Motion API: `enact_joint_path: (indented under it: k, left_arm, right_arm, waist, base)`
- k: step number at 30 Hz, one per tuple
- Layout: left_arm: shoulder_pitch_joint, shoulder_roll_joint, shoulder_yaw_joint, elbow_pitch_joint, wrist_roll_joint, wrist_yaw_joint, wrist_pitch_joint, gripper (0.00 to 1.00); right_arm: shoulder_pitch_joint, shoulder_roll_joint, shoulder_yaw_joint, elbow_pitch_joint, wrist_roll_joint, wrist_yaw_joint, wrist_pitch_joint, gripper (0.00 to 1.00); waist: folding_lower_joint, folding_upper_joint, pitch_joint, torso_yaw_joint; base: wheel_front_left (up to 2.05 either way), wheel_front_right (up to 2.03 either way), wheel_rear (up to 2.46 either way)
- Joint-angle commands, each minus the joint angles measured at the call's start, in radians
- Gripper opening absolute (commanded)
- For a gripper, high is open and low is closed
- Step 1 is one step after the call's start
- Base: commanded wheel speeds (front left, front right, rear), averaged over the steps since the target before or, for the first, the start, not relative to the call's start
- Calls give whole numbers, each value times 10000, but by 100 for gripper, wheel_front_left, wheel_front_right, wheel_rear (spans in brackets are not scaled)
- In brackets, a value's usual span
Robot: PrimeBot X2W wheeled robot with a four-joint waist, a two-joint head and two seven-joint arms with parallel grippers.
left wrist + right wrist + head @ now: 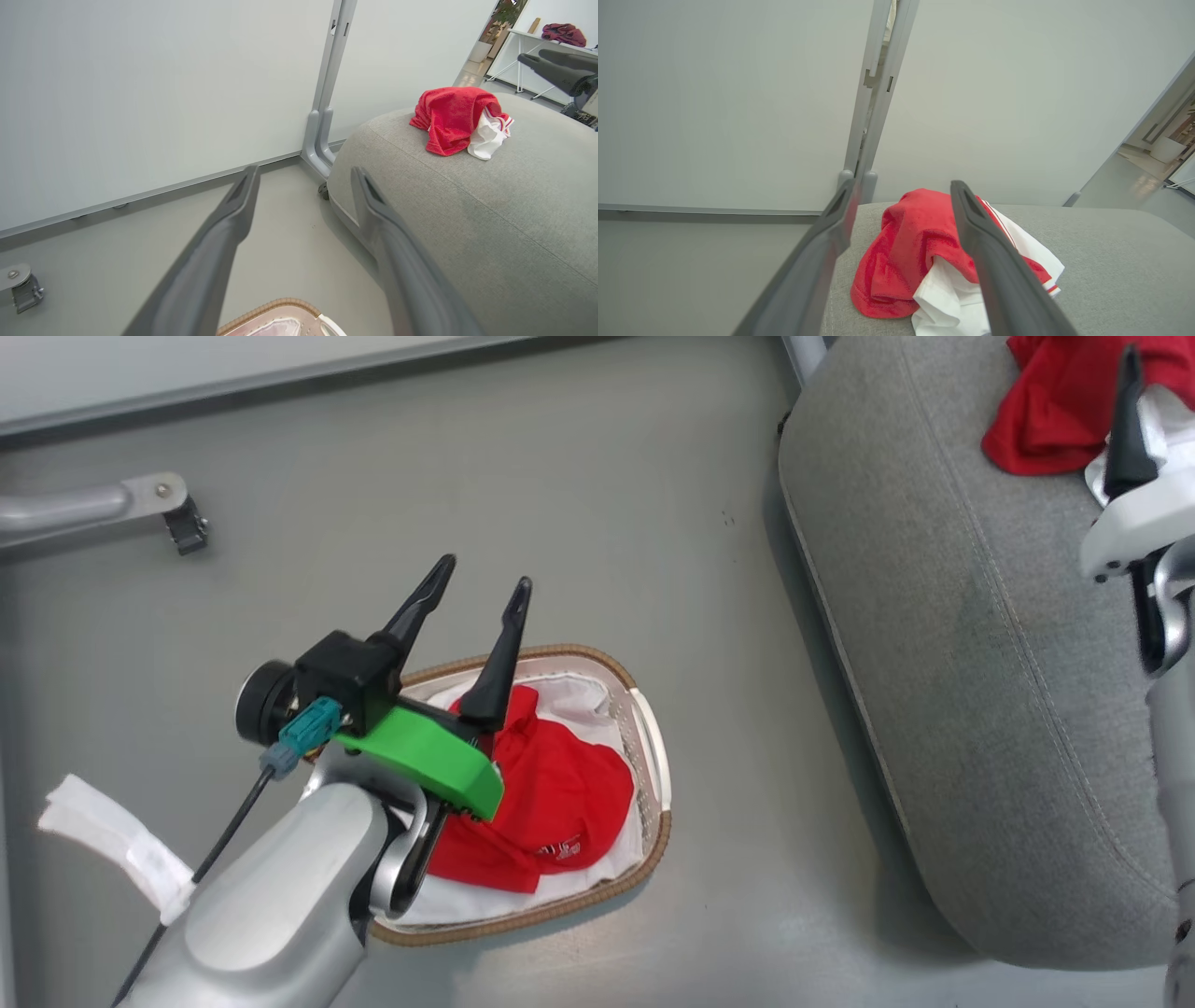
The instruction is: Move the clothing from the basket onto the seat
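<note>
Wide and empty, the left hand (485,574) reaches out high over the far rim of the basket with the red garment (560,784), nearer it than the right hand (903,186), equally wide beside the second garment (1046,401) at the far edge of the seat (980,663).

2 bright red soft fabric garments with white trim lie well apart. The first red garment (560,793) sits crumpled inside the small oval white perforated plastic basket (665,835), which has a brown woven rim and white lining and stands on the floor at the near left. A small printed mark shows at the garment's near edge. The second red garment (1041,411) lies bunched at the far right, on the large grey woven-fabric seat cushion (980,663). White cloth with striped trim spills from beneath it. The cushion, with a rounded corner and stitched seams, stands right of the basket, not touching it.
</note>
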Motion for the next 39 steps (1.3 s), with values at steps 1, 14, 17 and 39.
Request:
enact_joint_path:
  k: [1, 14, 17, 39]
  left_arm:
    - [490, -64, 333, 76, 130, -57, -33, 100]
    - [3915, -745, 3590, 684, 1098, -433, -18, 100]
    - [4483, -887, 4108, 734, 1261, -527, -19, 100]
    - [6906, -1933, 6107, 370, 2342, -1044, -18, 100]
  right_arm:
    - [443, 193, -43, -106, 10, -14, -18, 100]
    - [4240, 2043, 92, -1913, 46, -14, -19, 100]
    - [4929, 2180, 302, -2409, 143, -14, -19, 100]
    - [8251, 2240, 1854, -4512, 1985, -14, -19, 100]
  waist:
    - [1, 0, -1039, 765]
    - [1, 0, -2800, 1681]
    - [1, 0, -3071, 1704]
    - [1, 0, -3880, 1773]
  base:
    - [0, 0, 0]
    - [0, 0, 0]
    - [0, 0, 0]
    - [0, 0, 0]
